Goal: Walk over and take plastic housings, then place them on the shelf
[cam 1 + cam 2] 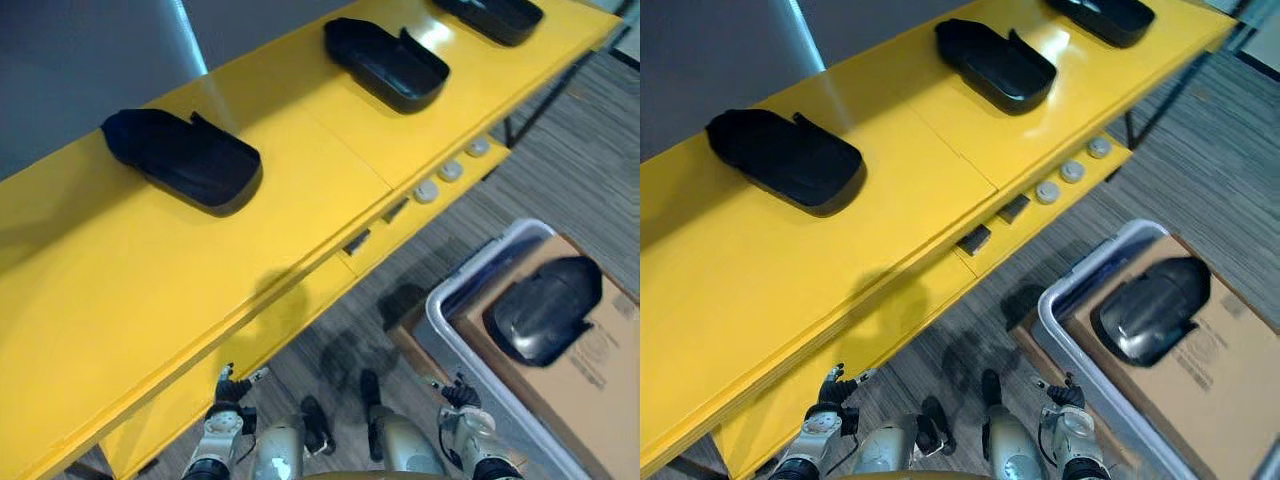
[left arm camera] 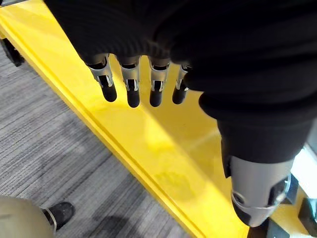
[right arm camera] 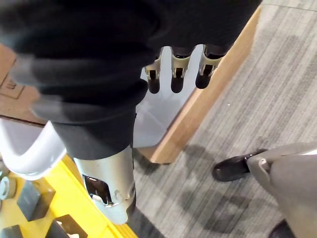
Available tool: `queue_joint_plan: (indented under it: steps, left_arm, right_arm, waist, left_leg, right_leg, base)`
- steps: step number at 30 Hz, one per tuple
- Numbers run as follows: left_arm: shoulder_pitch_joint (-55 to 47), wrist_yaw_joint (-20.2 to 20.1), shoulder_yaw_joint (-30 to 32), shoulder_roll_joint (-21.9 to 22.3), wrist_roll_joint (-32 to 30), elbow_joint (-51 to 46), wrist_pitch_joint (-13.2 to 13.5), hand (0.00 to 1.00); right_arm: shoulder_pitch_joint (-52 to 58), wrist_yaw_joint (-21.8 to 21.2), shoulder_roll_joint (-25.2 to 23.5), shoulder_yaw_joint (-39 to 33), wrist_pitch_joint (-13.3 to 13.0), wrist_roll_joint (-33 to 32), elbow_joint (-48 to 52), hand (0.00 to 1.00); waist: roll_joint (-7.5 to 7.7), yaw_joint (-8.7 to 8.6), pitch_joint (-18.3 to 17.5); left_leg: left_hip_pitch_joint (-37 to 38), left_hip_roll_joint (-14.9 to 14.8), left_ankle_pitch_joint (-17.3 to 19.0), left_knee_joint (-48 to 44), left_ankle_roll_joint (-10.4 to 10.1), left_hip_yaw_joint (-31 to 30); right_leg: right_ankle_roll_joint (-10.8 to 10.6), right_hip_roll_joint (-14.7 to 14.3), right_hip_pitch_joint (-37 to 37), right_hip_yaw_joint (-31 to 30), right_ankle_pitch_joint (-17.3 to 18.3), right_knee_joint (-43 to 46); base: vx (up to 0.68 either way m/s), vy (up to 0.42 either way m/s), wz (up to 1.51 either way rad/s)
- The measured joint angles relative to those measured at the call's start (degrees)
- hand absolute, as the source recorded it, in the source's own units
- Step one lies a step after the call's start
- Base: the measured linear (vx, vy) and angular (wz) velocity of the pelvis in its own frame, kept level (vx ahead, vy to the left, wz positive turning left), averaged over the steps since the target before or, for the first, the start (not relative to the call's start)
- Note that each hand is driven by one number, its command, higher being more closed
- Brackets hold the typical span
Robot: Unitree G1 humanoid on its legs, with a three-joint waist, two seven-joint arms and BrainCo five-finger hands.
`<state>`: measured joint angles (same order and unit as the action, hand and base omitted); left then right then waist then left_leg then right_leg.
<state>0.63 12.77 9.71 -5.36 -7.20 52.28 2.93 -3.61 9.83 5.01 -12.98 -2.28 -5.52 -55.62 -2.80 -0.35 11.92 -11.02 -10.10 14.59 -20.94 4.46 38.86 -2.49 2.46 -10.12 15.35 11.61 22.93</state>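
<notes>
Housings (image 1: pixel 185 158) on shelf (image 1: pixel 300 205) | left hand (image 2: pixel 132 84) hanging, fingers straight, empty | right hand (image 3: pixel 176 67) likewise

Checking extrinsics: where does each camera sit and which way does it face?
Left eye: head, looking down at yellow shelf, three housings, a fourth housing on the cardboard box; left hand, right hand at bottom edge.
Right eye: same scene, from slightly rightward.
Left wrist: along open left hand, onto shelf edge, floor.
Right wrist: along open right hand, onto bin, floor.
Shared: both wrist views catch floor.
</notes>
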Motion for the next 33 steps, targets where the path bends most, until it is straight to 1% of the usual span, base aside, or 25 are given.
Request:
queue_joint_plan:
  steps: [1,2,3,4,5,6,7,9,11,13,14,15,16,17,18,19,20,21,22,23,24,26,27,28,33]
  left_arm:
    - [-0.4,0.0,0.0,-0.1,0.0,0.0,-0.1,0.00]
    - [-0.2,0.0,-0.2,0.1,0.1,0.2,-0.2,0.00]
    - [-0.2,-0.1,-0.6,0.2,0.1,0.2,-0.3,0.00]
    - [-0.2,-0.1,-0.8,0.6,0.1,0.2,-0.2,0.00]
    - [-0.8,0.0,-0.8,0.6,0.1,0.2,-0.2,0.00]
    - [-1.4,0.0,-0.8,0.5,0.1,0.4,-0.2,0.00]
    - [-1.5,0.0,-1.2,0.5,0.1,0.7,-0.3,0.00]
    - [-1.2,-0.1,-3.0,0.6,0.1,0.7,-0.3,0.00]
    - [-0.9,-0.2,-3.7,0.8,0.1,0.8,-0.4,0.00]
    - [-0.8,-0.3,-5.0,0.9,0.1,1.4,-0.8,0.00]
    - [-1.1,-0.3,-5.2,1.2,0.1,1.4,-1.1,0.00]
    - [-1.3,-0.4,-5.2,1.7,0.1,1.5,-1.1,0.00]
    - [-1.4,-0.4,-5.3,2.1,0.1,1.8,-1.1,0.00]
    - [-1.6,-0.6,-5.8,3.2,0.3,1.9,-1.1,0.00]
    - [-1.7,-1.2,-6.4,3.5,0.4,2.1,-1.1,0.00]
    - [-1.7,-1.4,-6.8,3.5,0.5,2.1,-1.1,0.00]
    - [-2.2,-1.5,-6.9,3.4,0.7,2.2,-1.1,0.00]
    - [-2.4,-1.5,-6.8,2.8,1.2,2.9,-1.2,0.00]
    - [-2.4,-1.5,-6.8,2.6,1.5,3.0,-1.3,0.00]
    - [-2.5,-1.4,-6.8,2.2,1.9,3.2,-1.4,0.00]
    - [-2.3,-1.4,-6.8,2.2,1.9,3.3,-1.4,0.00]
    - [-2.2,-1.4,-6.8,1.9,1.9,3.4,-1.4,0.00]
    - [-2.2,-1.4,-6.8,1.8,1.9,3.4,-1.4,0.00]
    - [-2.2,-1.4,-6.8,1.7,1.9,3.6,-1.4,0.00]
    - [-1.2,-1.2,-6.0,1.4,1.9,4.4,-1.5,0.00]
  right_arm:
    - [-0.1,0.0,0.8,0.0,0.0,0.7,-0.2,0.00]
    - [-1.1,0.0,1.8,0.0,0.1,1.6,-1.6,0.00]
    - [-1.7,0.1,2.1,0.0,0.2,1.7,-2.2,0.00]
    - [-1.4,0.1,2.6,-0.3,0.3,1.7,-2.9,0.00]
    - [-1.0,0.1,2.6,-0.4,0.3,1.7,-3.5,0.00]
    - [-1.0,0.1,2.6,-0.4,0.3,1.7,-3.5,0.00]
    - [-0.9,0.1,2.7,-0.5,0.2,1.7,-3.5,0.00]
    - [0.1,0.1,2.8,-0.8,0.2,1.6,-3.5,0.00]
    - [0.8,0.1,2.6,-2.0,0.2,1.6,-3.4,0.00]
    - [1.5,0.2,2.7,-4.1,0.2,1.1,-3.2,0.00]
    - [2.0,0.3,2.8,-4.7,0.1,0.2,-3.1,0.00]
    - [2.4,0.3,2.7,-5.3,-0.1,-0.9,-3.0,0.00]
    - [2.8,0.3,2.6,-5.3,-0.1,-1.2,-2.9,0.00]
    - [2.9,0.3,2.9,-6.1,-0.2,-1.9,-2.8,0.00]
    - [3.1,0.6,3.1,-7.3,-0.2,-2.8,-3.0,0.00]
    - [3.1,0.8,3.2,-7.8,-0.2,-3.0,-3.3,0.00]
    - [3.2,1.6,3.2,-8.6,-0.2,-3.3,-3.7,0.00]
    - [3.4,2.0,2.7,-9.1,-0.2,-3.5,-3.7,0.00]
    - [3.5,2.1,2.4,-9.1,-0.2,-3.5,-3.7,0.00]
    - [3.8,2.4,1.6,-9.2,-0.1,-3.5,-3.7,0.00]
    - [4.0,2.4,1.4,-9.2,-0.1,-3.5,-3.7,0.00]
    - [4.4,2.4,0.9,-9.6,0.0,-4.1,-3.7,0.00]
    - [4.5,2.4,0.8,-9.8,0.0,-4.2,-3.7,0.00]
    - [4.6,2.4,0.7,-10.9,0.0,-4.9,-3.7,0.00]
    - [3.3,2.4,0.3,-12.1,0.0,-5.4,-3.7,0.00]
  waist:
    - [0.43,1.31,-0.4]
    - [0.25,1.40,-0.5]
    - [0.00,0.74,-0.6]
    - [0.18,1.05,-0.7]
    - [0.23,1.35,-1.2]
    - [0.21,1.30,-1.4]
    - [0.16,0.89,-1.4]
    - [0.10,0.77,-1.5]
    - [0.10,0.71,-1.5]
    - [0.09,0.60,-1.4]
    - [-0.15,0.00,-1.4]
    - [-0.14,-0.49,-1.4]
    - [0.24,-0.47,-1.3]
    - [-0.31,-0.46,-1.5]
    - [-0.68,-0.49,-1.4]
    - [-0.74,-0.48,-1.4]
    - [-1.27,-0.24,-1.5]
    - [-1.32,0.05,-1.9]
    - [-1.29,0.11,-2.1]
    - [-0.84,0.08,-2.5]
    - [-0.74,0.06,-2.5]
    - [-0.03,-0.17,-3.0]
    - [-0.04,-0.32,-3.1]
    - [-0.11,-0.44,-3.2]
    - [-0.28,-0.14,-3.5]
  left_leg:
    - [-0.7,0.1,-0.3,-0.4,-0.4,1.9]
    - [-2.2,-0.2,-0.6,-1.6,-0.8,1.6]
    - [-2.7,-0.1,-1.8,-1.6,-1.0,0.4]
    - [-2.4,0.1,-3.2,-1.2,-1.9,-2.8]
    - [-1.6,-0.6,-3.2,-0.7,-2.0,-3.2]
    - [-1.4,-1.0,-3.2,-0.7,-2.0,-2.9]
    - [-1.0,-1.4,-3.4,-0.8,-2.3,-2.7]
    - [0.0,-2.6,-3.6,-1.6,-2.6,-2.6]
    - [0.2,-4.0,-3.8,-4.3,-3.0,-2.6]
    - [1.0,-4.3,-3.9,-6.5,-3.2,-3.4]
    - [0.8,-3.9,-4.0,-8.4,-3.3,-6.7]
    - [-0.2,-3.1,-4.1,-10.5,-4.3,-11.5]
    - [-0.9,-1.8,-3.4,-10.4,-5.5,-15.2]
    - [-1.1,1.6,-2.1,-8.1,-7.5,-22.5]
    - [-1.1,4.7,-2.1,-5.0,-7.7,-27.9]
    - [-1.0,6.0,-2.4,-2.8,-8.0,-30.7]
    - [-0.1,7.5,-3.7,1.6,-9.0,-34.8]
    - [0.7,7.3,-3.3,1.6,-6.2,-32.7]
    - [1.0,7.2,-3.1,1.9,-6.0,-31.8]
    - [1.5,7.2,-2.8,2.9,-5.5,-29.7]
    - [1.7,7.2,-2.8,3.4,-5.4,-28.9]
    - [3.1,8.1,-2.6,5.5,-5.0,-26.2]
    - [3.6,8.3,-2.8,6.1,-4.8,-25.7]
    - [4.4,8.5,-3.4,6.9,-3.7,-24.5]
    - [6.3,8.8,-3.9,8.1,-3.1,-22.9]
  right_leg:
    - [-0.4,1.7,2.9,2.4,0.8,-4.0]
    - [0.2,1.5,3.9,3.0,0.3,-9.1]
    - [0.3,1.4,3.9,2.7,-0.7,-10.5]
    - [0.8,0.8,4.2,0.9,-1.9,-11.8]
    - [1.2,0.0,4.0,-1.2,-2.2,-11.9]
    - [1.4,-0.4,3.8,-1.8,-2.4,-11.8]
    - [1.5,-0.7,3.7,-2.4,-2.4,-11.5]
    - [1.5,-1.5,3.6,-3.5,-2.4,-10.1]
    - [0.9,-1.6,2.5,-4.6,-1.4,-6.9]
    - [0.9,-1.2,1.9,-5.8,-0.2,-4.2]
    - [0.9,-1.3,2.1,-7.2,0.1,-3.4]
    - [1.2,-1.4,2.9,-8.8,0.2,-3.2]
    - [1.6,-1.3,2.9,-9.9,0.2,-3.3]
    - [2.2,-1.3,2.8,-12.1,0.0,-3.3]
    - [2.8,-1.3,2.8,-14.2,-0.1,-3.6]
    - [2.8,-1.3,2.7,-15.2,-0.1,-3.7]
    - [2.2,-2.0,2.5,-17.1,-0.3,-3.8]
    - [1.4,-2.3,2.1,-19.5,0.1,-4.1]
    - [1.3,-2.2,2.1,-20.1,0.1,-4.5]
    - [0.2,-1.6,2.4,-20.4,-0.8,-6.7]
    - [-0.4,-1.2,2.5,-20.3,-1.3,-7.7]
    - [-1.3,0.3,3.1,-20.3,-4.5,-11.0]
    - [-1.6,0.6,3.4,-20.3,-5.1,-11.7]
    - [-2.2,1.0,4.3,-20.4,-5.8,-13.2]
    - [-3.1,1.1,5.1,-20.0,-8.9,-17.0]
  base:
    - [-0.10,-0.085,-1.11]
    - [-0.09,-0.112,-0.91]
    - [-0.06,-0.153,-0.65]
    - [-0.03,-0.176,-0.68]
    - [-0.01,-0.170,-0.81]
    - [0.00,-0.129,-0.68]
    - [0.00,-0.142,-0.49]
    - [0.01,-0.184,-0.49]
    - [-0.01,-0.121,-0.54]
    - [-0.03,-0.074,-0.59]
    - [-0.02,-0.020,-0.57]
    - [0.00,0.006,-0.56]
    - [-0.01,0.107,-0.69]
    - [-0.03,0.140,-0.78]
    - [-0.05,0.170,-0.81]
    - [-0.03,0.214,-0.90]
    - [-0.05,0.266,-1.02]
    - [-0.03,0.266,-0.98]
    - [0.00,0.207,-0.92]
    - [0.04,0.157,-0.62]
    - [0.05,0.181,-0.73]
    - [0.07,0.166,-0.54]
    - [0.11,0.137,-0.37]
    - [0.14,0.102,-0.22]
    - [0.14,0.041,-0.50]
